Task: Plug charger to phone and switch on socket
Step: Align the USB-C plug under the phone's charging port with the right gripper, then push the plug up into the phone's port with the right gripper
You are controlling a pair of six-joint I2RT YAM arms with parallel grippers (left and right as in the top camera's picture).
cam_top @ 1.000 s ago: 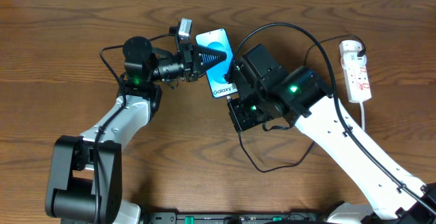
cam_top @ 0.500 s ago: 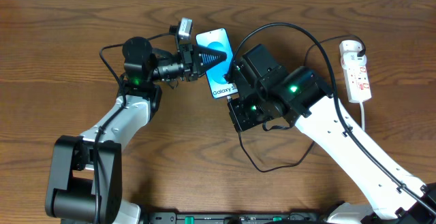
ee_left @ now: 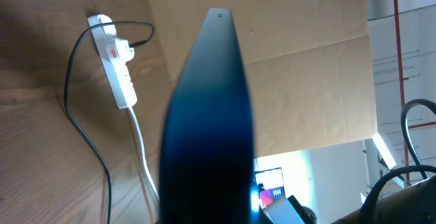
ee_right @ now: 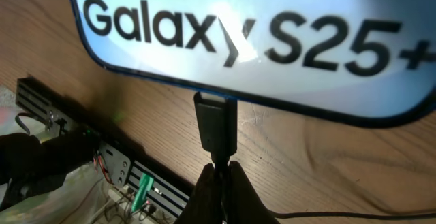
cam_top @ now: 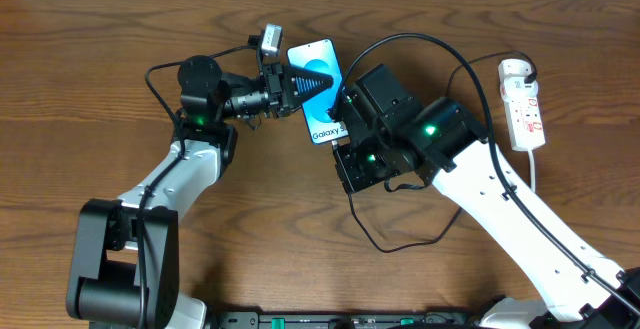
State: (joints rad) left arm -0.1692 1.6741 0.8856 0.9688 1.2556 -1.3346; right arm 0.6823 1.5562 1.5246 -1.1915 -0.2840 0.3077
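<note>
The phone point(cam_top: 322, 107) is held well above the tabletop point(cam_top: 100, 49), screen lit, white strip towards the right arm. The left tool point(cam_top: 318, 81) is closed over the phone's far half, one dark finger lying across the screen. Through the left wrist camera the phone shows only as a blurred edge.

At the phone's near edge the charger point(ee_right: 215, 125) has its plug tip touching the rim, lined up end-on. How deep it sits I cannot tell. The right tool point(ee_right: 218, 173) is pinched tight on the thin cable just behind the tip, not on the tip itself. The socket point(cam_top: 524, 104) lies well apart from the phone, on the right arm's side, with a white plug in its far end. Whether its switch is on is too small to read.

Risks, as I judge them:
- The hold is on cable, so a push may buckle it or slide it through the fingers rather than seat the tip.
- A slightly off-axis push may shove the phone round in the left tool.
- Slack cable loops under the right arm and may snag on a reach for the socket.

Count: one phone, one charger, one socket, two tools
</note>
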